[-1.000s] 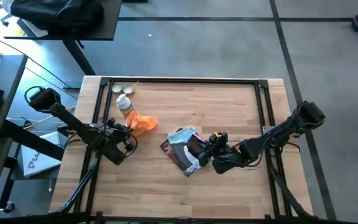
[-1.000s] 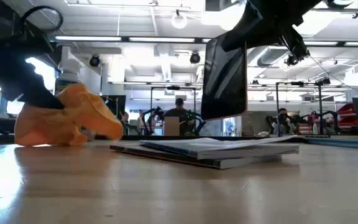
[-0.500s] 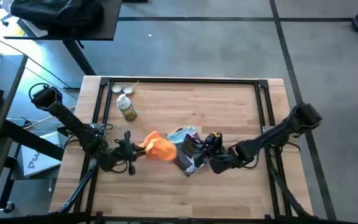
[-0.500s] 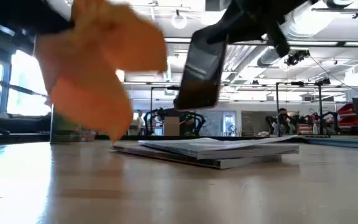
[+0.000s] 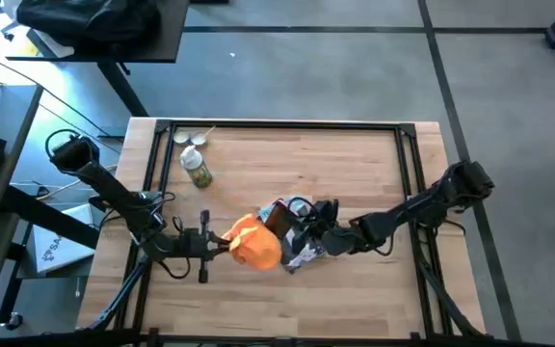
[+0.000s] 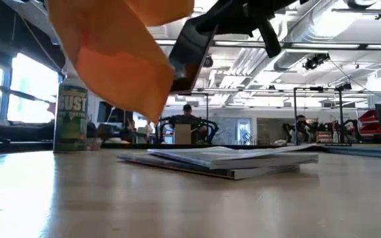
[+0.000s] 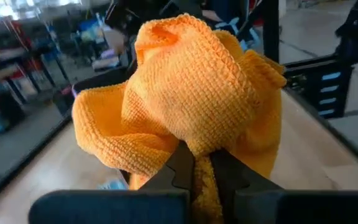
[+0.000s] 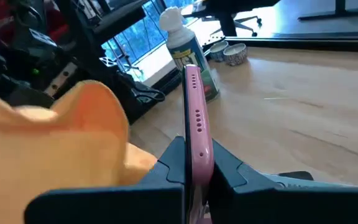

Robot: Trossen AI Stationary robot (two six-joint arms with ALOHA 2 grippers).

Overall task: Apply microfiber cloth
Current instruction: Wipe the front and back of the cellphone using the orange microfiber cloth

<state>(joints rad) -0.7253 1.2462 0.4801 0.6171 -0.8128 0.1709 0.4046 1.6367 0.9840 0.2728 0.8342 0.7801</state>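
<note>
The microfiber cloth (image 5: pixel 253 241), bright orange and bunched, hangs in the air at the table's near middle, and fills the left wrist view (image 7: pixel 185 93). My left gripper (image 5: pixel 222 243) is shut on it. Right beside the cloth is a dark phone (image 6: pixel 190 49) with a pink edge, tilted above a blue-grey printed packet (image 5: pixel 295 254) that lies flat on the table. My right gripper (image 5: pixel 306 231) is shut on the phone. Whether cloth and phone touch, I cannot tell. My left gripper pinches a bunched fold of the cloth (image 7: pixel 199 163) between its two fingers, coming level from the table's left. The cloth is lifted clear of the table, bulging past the fingertips and drooping below them. My right gripper pinches the phone across its two flat faces, its pink edge (image 8: pixel 196 134) showing between the fingers. It comes from the table's right. The phone is lifted clear of the packet and tilted.
A spray can (image 5: pixel 197 168) stands at the far left of the table, with small round cups (image 5: pixel 191 139) behind it. A dark metal frame (image 5: pixel 277 126) runs around the tabletop. Bare wood lies in the far middle and near right.
My left gripper has lifted the cloth off the table near the spray can and carried it toward the table's right and near edge, up beside the phone. My right gripper has shifted slightly left and tipped the phone from upright to slanting.
</note>
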